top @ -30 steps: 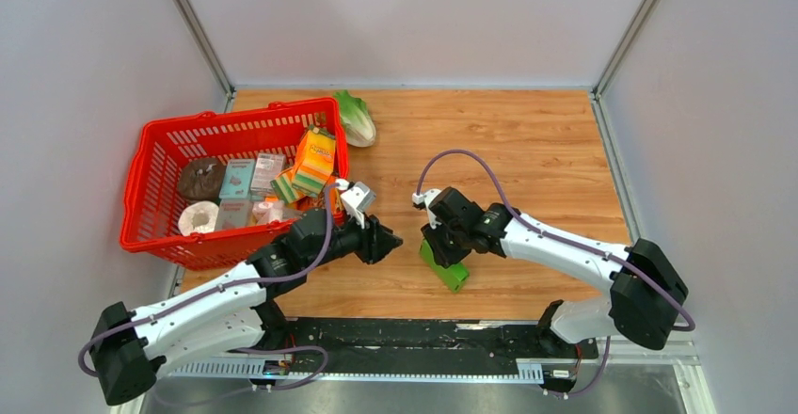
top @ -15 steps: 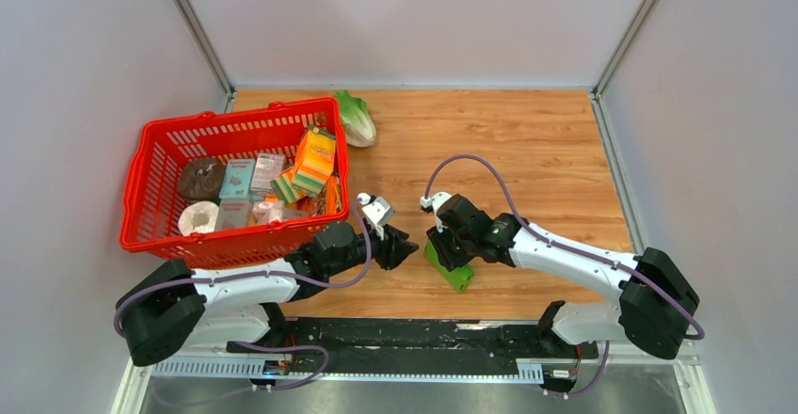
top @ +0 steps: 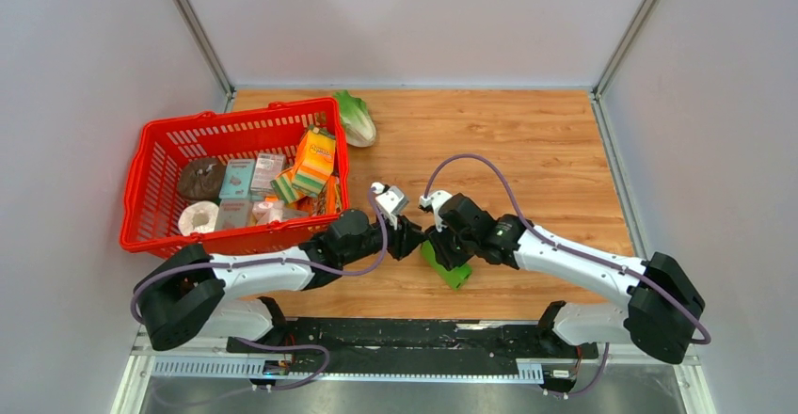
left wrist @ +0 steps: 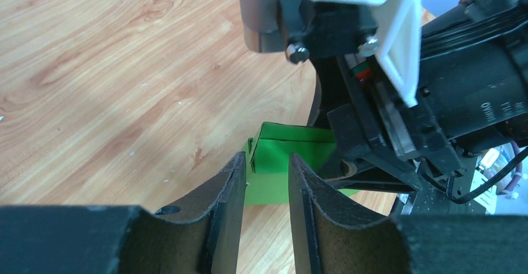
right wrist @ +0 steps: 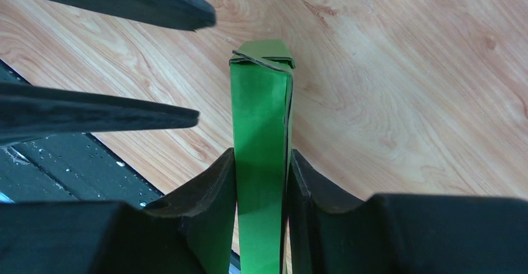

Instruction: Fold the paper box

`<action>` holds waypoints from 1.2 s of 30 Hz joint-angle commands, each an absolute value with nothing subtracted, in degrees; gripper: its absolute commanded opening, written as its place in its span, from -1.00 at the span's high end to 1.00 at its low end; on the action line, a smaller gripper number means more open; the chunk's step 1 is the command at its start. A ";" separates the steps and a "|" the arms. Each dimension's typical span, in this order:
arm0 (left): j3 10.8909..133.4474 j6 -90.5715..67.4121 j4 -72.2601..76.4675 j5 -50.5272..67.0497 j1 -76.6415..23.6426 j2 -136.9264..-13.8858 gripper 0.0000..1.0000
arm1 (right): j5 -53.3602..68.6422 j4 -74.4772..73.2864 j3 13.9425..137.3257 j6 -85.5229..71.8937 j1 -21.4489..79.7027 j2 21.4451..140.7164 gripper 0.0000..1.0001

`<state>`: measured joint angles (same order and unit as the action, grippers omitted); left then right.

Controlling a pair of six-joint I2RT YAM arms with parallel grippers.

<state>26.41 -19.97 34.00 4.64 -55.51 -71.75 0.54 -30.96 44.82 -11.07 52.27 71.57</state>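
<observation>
The paper box, a bright green folded card, stands on edge on the wooden table. My right gripper is shut on it; in the right wrist view the box rises between the fingertips, with its folded end flap at the top. My left gripper is open just left of the box. In the left wrist view its tips point at the box's end, with nothing between the jaws. The left fingers also show in the right wrist view, apart from the box.
A red basket full of groceries, including an orange carton, stands at the left. A lettuce lies by its back right corner. A black rail runs along the near edge. Grey walls close in the table.
My left arm has swung right and stretched low toward the box, its jaws a little narrower. My right gripper has stayed in place, still holding the box.
</observation>
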 commanded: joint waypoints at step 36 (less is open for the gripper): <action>26.37 -15.38 38.14 0.88 -55.72 -75.32 1.00 | -7.64 -28.04 42.81 -14.94 55.02 69.00 -0.05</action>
